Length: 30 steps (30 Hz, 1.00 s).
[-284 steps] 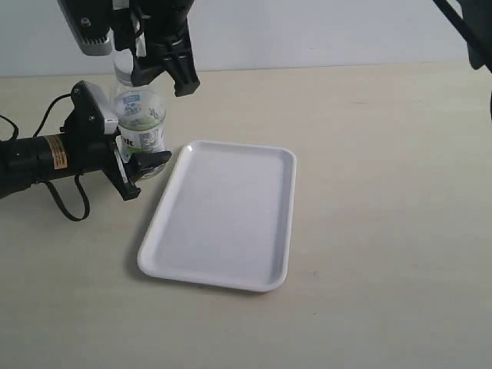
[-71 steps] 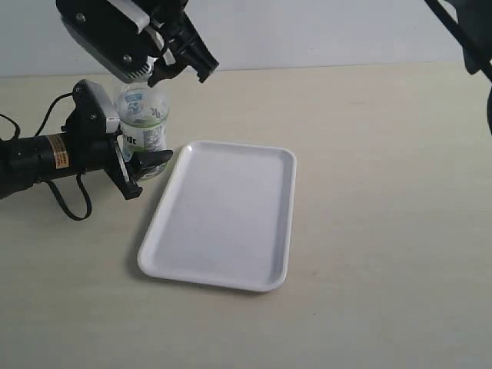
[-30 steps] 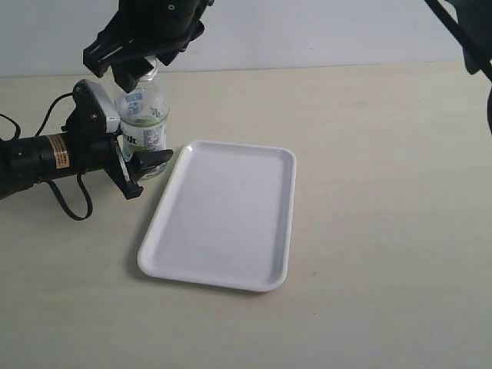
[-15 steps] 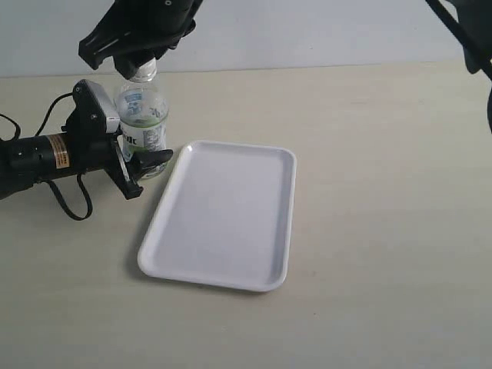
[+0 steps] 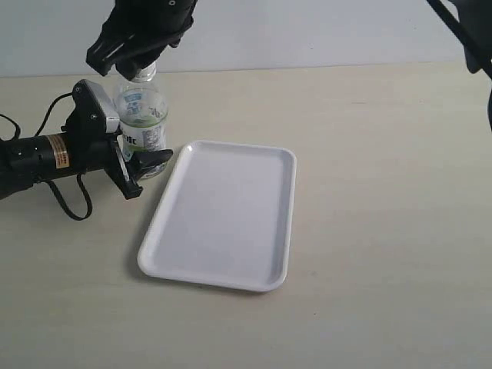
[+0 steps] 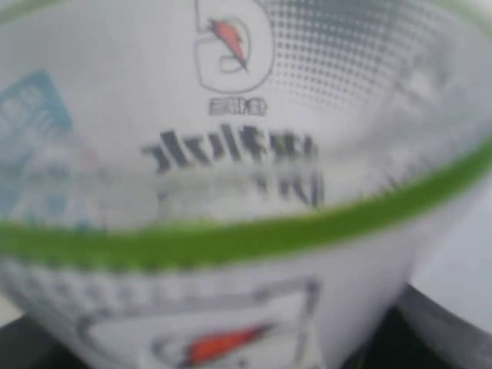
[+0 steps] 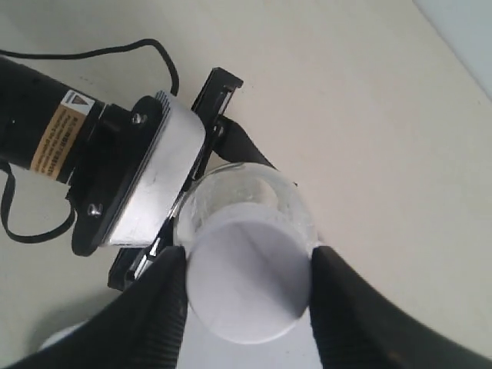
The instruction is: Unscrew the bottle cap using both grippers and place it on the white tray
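Observation:
The bottle stands upright left of the white tray, and its green-banded label fills the left wrist view. My left gripper, with its cylindrical body and yellow label, lies low and is shut on the bottle's lower body. My right gripper reaches down from above the bottle. Both of its black fingers press the sides of the white bottle cap, which sits on the neck. The tray holds nothing.
The left gripper's black cable loops on the table beside the left arm. Beige tabletop stretches to the right of the tray. A dark part of the right arm crosses the top right corner.
The right gripper made a large turn above the bottle top and closed on the cap. It has since turned slightly. Bottle, left gripper and tray have not moved.

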Tool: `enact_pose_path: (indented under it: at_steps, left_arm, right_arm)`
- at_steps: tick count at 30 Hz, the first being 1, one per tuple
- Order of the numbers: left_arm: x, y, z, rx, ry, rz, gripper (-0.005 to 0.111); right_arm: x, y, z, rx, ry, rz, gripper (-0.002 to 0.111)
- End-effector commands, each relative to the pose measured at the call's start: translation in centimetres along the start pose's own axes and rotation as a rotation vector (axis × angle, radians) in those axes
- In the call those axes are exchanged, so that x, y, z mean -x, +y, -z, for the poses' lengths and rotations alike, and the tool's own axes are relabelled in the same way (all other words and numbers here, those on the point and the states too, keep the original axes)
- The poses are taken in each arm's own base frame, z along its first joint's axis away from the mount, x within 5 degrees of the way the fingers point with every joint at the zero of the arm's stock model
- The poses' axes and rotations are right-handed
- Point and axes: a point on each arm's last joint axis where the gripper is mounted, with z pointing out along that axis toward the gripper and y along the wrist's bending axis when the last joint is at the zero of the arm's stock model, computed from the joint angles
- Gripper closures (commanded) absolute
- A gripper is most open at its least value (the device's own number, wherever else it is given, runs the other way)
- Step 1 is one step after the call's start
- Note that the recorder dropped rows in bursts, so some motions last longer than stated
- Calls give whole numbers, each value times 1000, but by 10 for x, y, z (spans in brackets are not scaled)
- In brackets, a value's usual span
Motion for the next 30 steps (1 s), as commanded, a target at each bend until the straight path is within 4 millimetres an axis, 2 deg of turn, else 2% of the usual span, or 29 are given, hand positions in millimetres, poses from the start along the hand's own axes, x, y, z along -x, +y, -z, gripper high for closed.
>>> enact_pose_path:
  at_steps: [1, 11, 15, 16, 19, 21, 23, 25, 26, 27, 29, 30]
  left_arm:
    - [6, 2, 0, 13, -22, -2, 107]
    - [6, 2, 0, 13, -22, -2, 107]
    - [6, 2, 0, 13, -22, -2, 107]
    - [6, 2, 0, 13, -22, -2, 107]
    - [6, 2, 0, 13, -20, 6, 107]
    - [6, 2, 0, 13, -15, 13, 107]
    - [6, 2, 0, 13, -15, 27, 107]
    - [6, 2, 0, 13, -15, 52, 107]
    - [6, 2, 0, 13, -15, 79, 107]
    - [6, 2, 0, 14, -15, 92, 107]
    - [6, 3, 0, 23, -16, 137, 107]
    - [6, 3, 0, 31, -17, 158, 107]
  right_arm:
    - [2, -2, 4, -9, -15, 252, 108]
    - [2, -2, 4, -17, -17, 768, 108]
    - [5, -3, 4, -51, -34, 1265, 108]
    - [6, -3, 4, -64, -35, 1450, 108]
    - [7, -3, 4, -85, -36, 1658, 108]
    - [9, -4, 5, -107, -41, 1733, 108]
    - [13, -1, 9, -137, -59, 1748, 108]
    - [16, 3, 20, -135, -85, 1704, 108]
    - [19, 9, 35, -107, -137, 1573, 108]
    - [21, 11, 41, -95, -164, 1480, 108]
    - [23, 9, 73, -113, -186, 1036, 108]
    - [21, 6, 79, -131, -156, 933, 108]
